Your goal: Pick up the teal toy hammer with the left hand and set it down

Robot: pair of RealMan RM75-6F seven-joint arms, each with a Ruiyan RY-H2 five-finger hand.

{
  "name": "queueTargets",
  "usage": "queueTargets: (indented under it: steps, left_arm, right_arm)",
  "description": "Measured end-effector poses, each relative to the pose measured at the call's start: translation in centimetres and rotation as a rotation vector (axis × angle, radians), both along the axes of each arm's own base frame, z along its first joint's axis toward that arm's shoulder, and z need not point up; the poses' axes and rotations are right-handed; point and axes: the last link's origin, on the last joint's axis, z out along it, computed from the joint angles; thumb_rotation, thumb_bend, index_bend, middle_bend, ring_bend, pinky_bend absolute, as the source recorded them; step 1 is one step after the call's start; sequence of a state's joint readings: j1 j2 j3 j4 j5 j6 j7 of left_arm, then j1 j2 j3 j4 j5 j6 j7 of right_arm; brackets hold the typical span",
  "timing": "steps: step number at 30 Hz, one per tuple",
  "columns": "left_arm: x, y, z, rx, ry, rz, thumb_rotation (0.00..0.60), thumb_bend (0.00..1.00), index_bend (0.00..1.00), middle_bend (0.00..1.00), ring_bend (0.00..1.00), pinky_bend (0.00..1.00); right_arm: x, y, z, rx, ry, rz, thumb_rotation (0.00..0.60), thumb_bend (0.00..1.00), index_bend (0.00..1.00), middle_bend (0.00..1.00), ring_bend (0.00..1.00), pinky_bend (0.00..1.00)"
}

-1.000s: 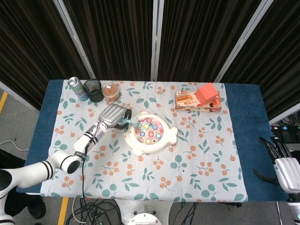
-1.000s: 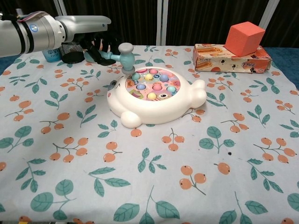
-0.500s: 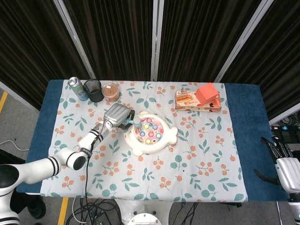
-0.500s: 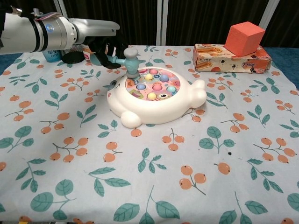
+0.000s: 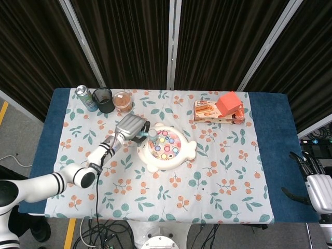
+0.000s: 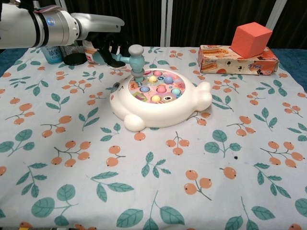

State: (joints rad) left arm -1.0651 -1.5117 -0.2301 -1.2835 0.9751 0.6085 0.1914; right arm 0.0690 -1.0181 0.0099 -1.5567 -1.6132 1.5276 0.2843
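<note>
Tablecloth (image 6: 72, 201) with leaves and orange cherries covers the table, and a blue cloth (image 5: 267, 140) shows under it at the edges. At the far left stands a can (image 5: 85, 97), just beside it a black mesh cup (image 5: 104, 99), and next a small cup with brown content (image 5: 123, 100); the three make a row at about 11 o'clock from the table's middle.

From the left edge comes the left arm (image 6: 43, 28). The left hand (image 5: 132, 126) is closed around the handle of the teal toy hammer (image 6: 135, 59) (the dark fingers (image 6: 109, 50) wrap the handle, as the chest view shows). The hammer is above the table: its handle lies about level, and its head stands upright with the lower end at the far left rim of the white whale-shaped game (image 6: 160, 105), at about 10 o'clock on its round face. I cannot tell if the head touches the game or only hovers over it. On the face of the game there are coloured pegs (image 6: 163, 90).

At about 2 o'clock from the game lies a flat printed box (image 6: 237, 60), and an orange cube (image 6: 252, 39) sits on top of it.

At the far right, off the table edge at about 4 o'clock, is the right hand (image 5: 316, 184). It holds nothing and its dark fingers (image 5: 303, 162) are spread apart.
</note>
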Motion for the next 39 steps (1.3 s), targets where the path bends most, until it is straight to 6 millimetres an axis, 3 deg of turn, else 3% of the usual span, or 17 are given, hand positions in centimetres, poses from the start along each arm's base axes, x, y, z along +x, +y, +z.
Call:
queueTargets:
  steps: [7, 15, 20, 29, 39]
  left_arm:
    - [-0.2, 0.1, -0.4, -0.009, 0.006, 0.018, 0.6, 0.63, 0.68, 0.64, 0.52, 0.58]
    - [-1.1, -0.8, 2.9, 0.025, -0.107, 0.067, 0.6, 0.63, 0.68, 0.64, 0.52, 0.58]
    - [-4.3, -2.0, 3.6, 0.031, -0.145, 0.137, 0.6, 0.63, 0.67, 0.62, 0.52, 0.57]
    - [-10.0, -3.6, 1.6, 0.048, -0.188, 0.223, 0.6, 0.6, 0.62, 0.58, 0.46, 0.47]
    - [-13.5, -4.2, -0.3, 0.034, -0.166, 0.248, 0.6, 0.56, 0.55, 0.48, 0.36, 0.41]
  right_arm:
    - [0.0, 0.1, 0.1, -0.004, -0.002, 0.003, 0.6, 0.07, 0.02, 0.18, 0.0, 0.02]
    - [0.1, 0.2, 0.1, -0.007, -0.006, 0.015, 0.6, 0.07, 0.02, 0.18, 0.0, 0.02]
    - [0.1, 0.1, -0.1, -0.001, -0.011, 0.02, 0.6, 0.07, 0.02, 0.18, 0.0, 0.02]
    - [0.2, 0.0, -0.1, 0.004, -0.006, 0.019, 0.6, 0.07, 0.02, 0.18, 0.0, 0.02]
    - [0.4, 0.0, -0.2, 0.003, -0.002, 0.011, 0.6, 0.07, 0.02, 0.18, 0.0, 0.02]
